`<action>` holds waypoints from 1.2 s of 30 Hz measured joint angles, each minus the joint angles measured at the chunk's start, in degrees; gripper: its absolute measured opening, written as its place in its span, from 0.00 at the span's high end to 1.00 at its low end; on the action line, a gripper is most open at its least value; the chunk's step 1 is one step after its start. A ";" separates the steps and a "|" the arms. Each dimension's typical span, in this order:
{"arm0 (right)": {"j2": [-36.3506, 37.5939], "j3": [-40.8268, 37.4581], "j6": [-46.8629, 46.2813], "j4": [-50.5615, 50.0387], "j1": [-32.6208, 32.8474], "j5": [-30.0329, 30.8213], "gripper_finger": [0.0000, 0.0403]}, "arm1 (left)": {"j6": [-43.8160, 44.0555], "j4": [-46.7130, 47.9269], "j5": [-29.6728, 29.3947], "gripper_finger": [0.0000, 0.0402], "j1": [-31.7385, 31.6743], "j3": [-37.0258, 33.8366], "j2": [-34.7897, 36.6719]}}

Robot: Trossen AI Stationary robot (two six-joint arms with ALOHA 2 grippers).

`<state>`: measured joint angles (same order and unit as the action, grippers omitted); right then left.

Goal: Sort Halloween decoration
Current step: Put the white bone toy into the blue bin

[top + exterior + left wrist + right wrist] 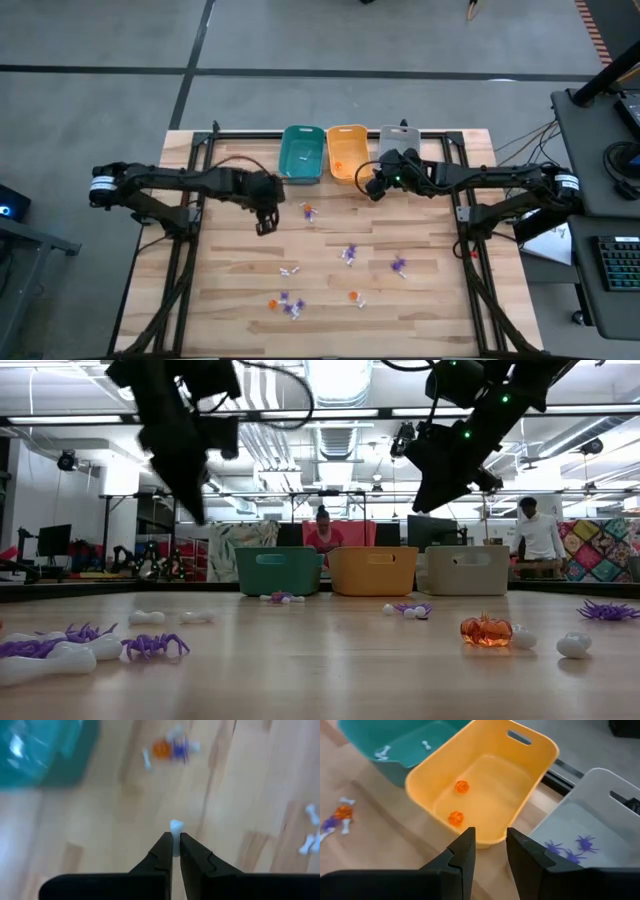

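My left gripper (265, 222) hangs above the table's left half, shut on a tiny white trinket (176, 826). My right gripper (490, 842) is open with nothing between its fingers; it hovers at the near rim of the orange bin (485, 780), between that bin and the grey bin (590, 820). Loose Halloween decoration lies flat on the wood: an orange and purple cluster (308, 212), purple spiders (349, 253) (399, 265), white bones (290, 270), and an orange pumpkin (486, 630). My left gripper pinches the white trinket between its two fingertips (165, 845). The trinket's free end (176, 825) sticks out just past the tips. The fingers slant steeply down from above, and the trinket is lifted clear of the table.
Three bins stand side by side at the table's far edge: teal (301, 153) with white bones inside, orange (346, 150) with two pumpkins (461, 786), grey (398, 140) with purple spiders (570, 847). People show in the room beyond the table.
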<state>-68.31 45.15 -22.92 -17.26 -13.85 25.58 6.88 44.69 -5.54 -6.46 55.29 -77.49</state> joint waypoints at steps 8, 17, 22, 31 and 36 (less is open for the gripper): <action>0.02 0.11 -0.03 0.03 6.20 0.00 0.77 | -14.29 -1.06 -0.13 1.00 -6.33 10.33 -3.54; 0.07 0.11 -4.14 -0.03 11.08 0.07 0.80 | -29.68 -0.53 -0.09 1.00 -15.93 23.08 -13.52; 0.07 0.11 -5.73 -1.47 14.12 -0.02 0.81 | -35.68 0.03 0.03 1.00 -21.43 28.74 -20.59; 0.07 -0.22 -7.29 -3.89 18.16 -0.02 0.82 | -42.31 0.57 0.73 1.00 -28.36 35.19 -32.91; 0.07 -0.33 -7.05 -3.94 18.39 0.00 0.82 | -43.96 0.82 1.73 1.00 -30.03 36.14 -36.86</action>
<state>-68.25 44.82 -29.97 -21.20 4.54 25.58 -37.08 45.51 -3.81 -36.49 91.42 -114.36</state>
